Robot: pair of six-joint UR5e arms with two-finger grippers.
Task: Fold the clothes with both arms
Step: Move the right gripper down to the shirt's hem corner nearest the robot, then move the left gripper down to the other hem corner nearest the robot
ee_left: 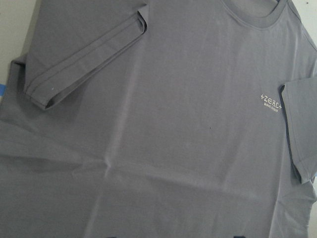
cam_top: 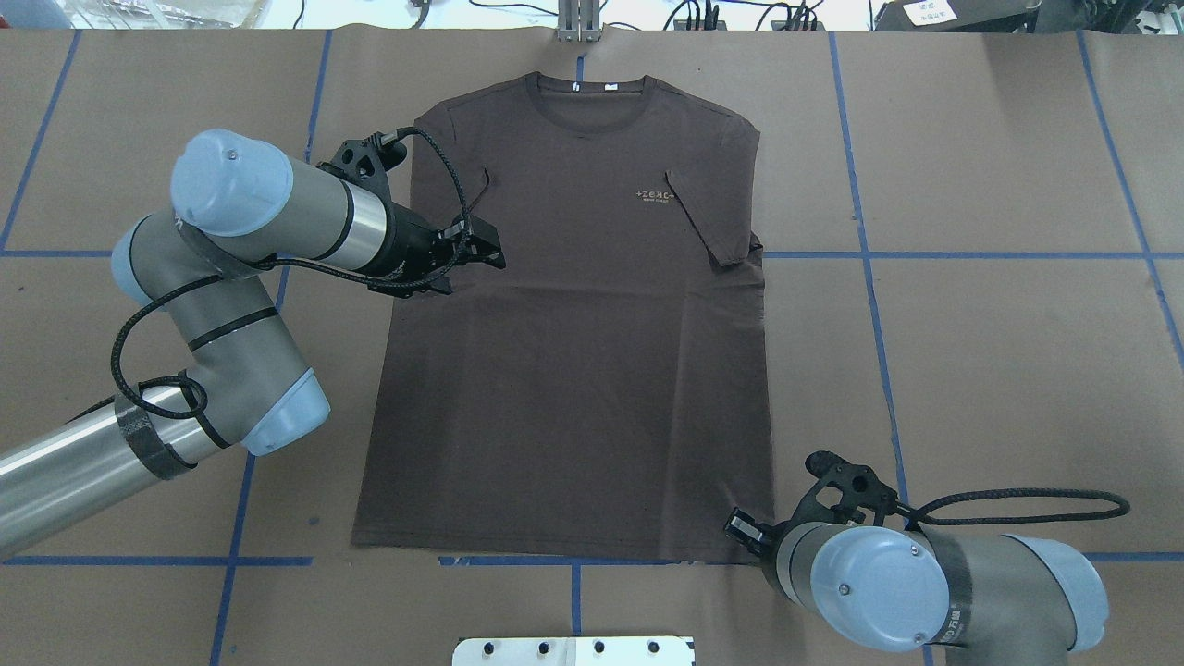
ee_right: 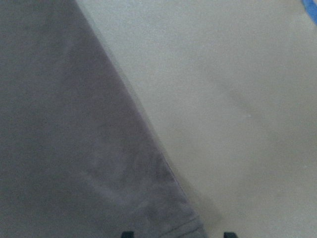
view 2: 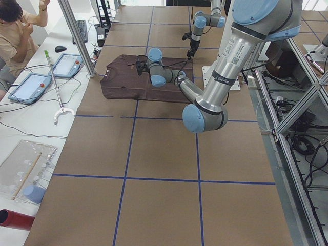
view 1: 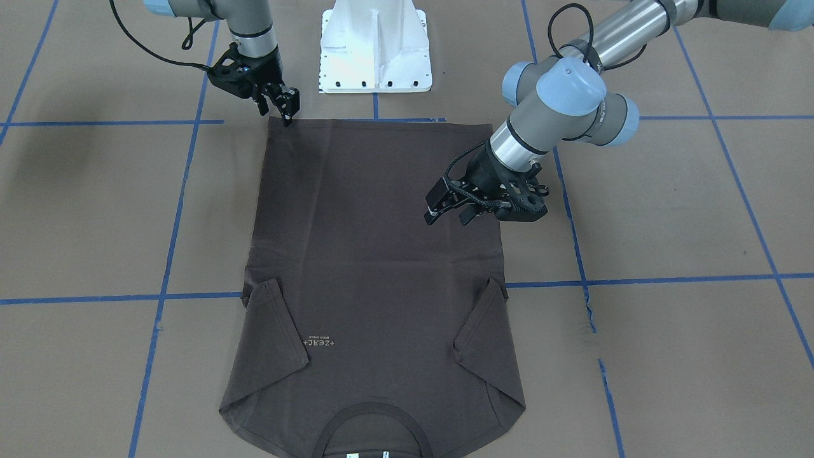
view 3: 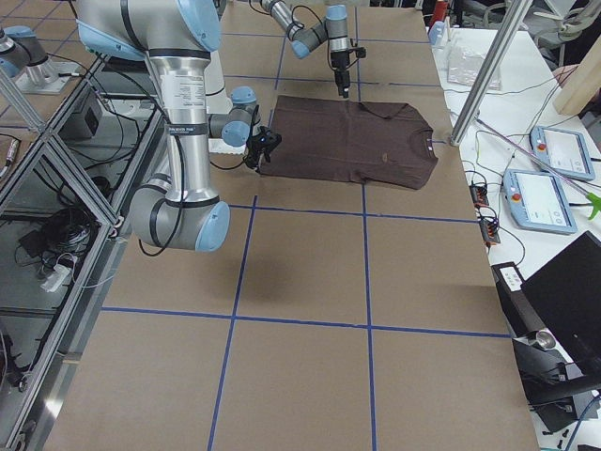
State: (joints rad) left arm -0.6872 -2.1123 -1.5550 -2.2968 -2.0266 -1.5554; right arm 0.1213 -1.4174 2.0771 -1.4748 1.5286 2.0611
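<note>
- Table [cam_top: 1017,370]: covered in brown paper and marked off in squares by blue tape lines [view 1: 636,280]. The work lies in the middle of it.
- T-shirt [cam_top: 573,370]: flat, chest side up, hem toward the robot and collar [cam_top: 587,92] at the far edge. Both sleeves [view 1: 276,324] are turned in onto the body. The body shows no fold. Judgement: step 1 of the fold is done, and the lengthwise or hem-to-collar folds remain, so the task is at an early stage.
- Left arm [cam_top: 231,305]: reaches in over the shirt's edge on that side, with its elbow above bare paper.
- Pedestal base [view 1: 375,51]: white and bolted down, just beyond the hem and apart from the cloth.
- Left gripper [view 1: 446,221]: above the mid-body near the side seam, fingers spread and holding nothing. It is well apart from its own hem corner. Judgement: it hangs over the route a lifted hem would take.
- Right gripper [view 1: 280,109]: at the hem corner on the robot's right. In the wrist view its fingers stand apart with the corner between them, not yet pinched.
</note>
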